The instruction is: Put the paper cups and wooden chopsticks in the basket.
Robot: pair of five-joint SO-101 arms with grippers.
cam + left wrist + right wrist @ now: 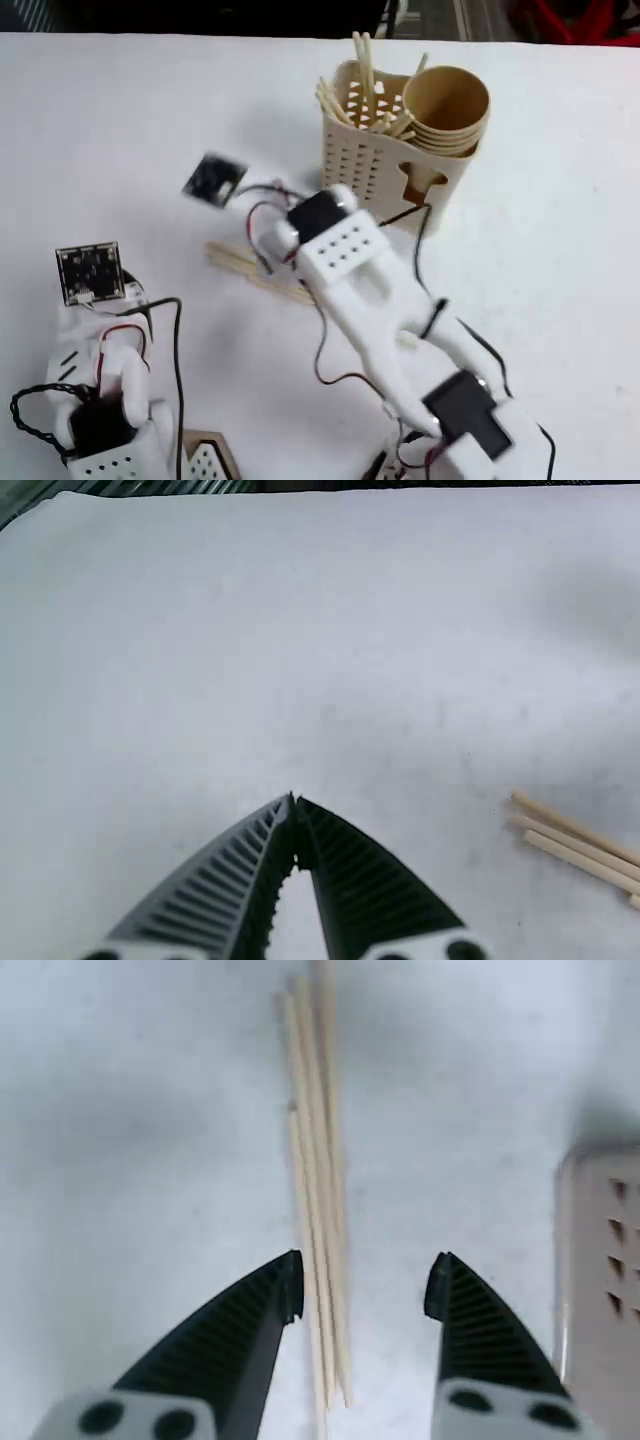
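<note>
Broadly, a white table (120, 130) spans the scene, with a dark strip (200, 15) of room behind its far edge. Toward the far right stands the basket (375, 165), holding stacked cups (447, 100) and several chopsticks (362, 70). The right gripper (362, 1285) is spread wide, its jaws straddling a loose bundle (318, 1210) lying flat on the table. The left gripper (296, 805) is pressed together over bare table, holding nothing. Its wrist view catches the bundle's ends, while the high view shows the bundle near the basket.
</note>
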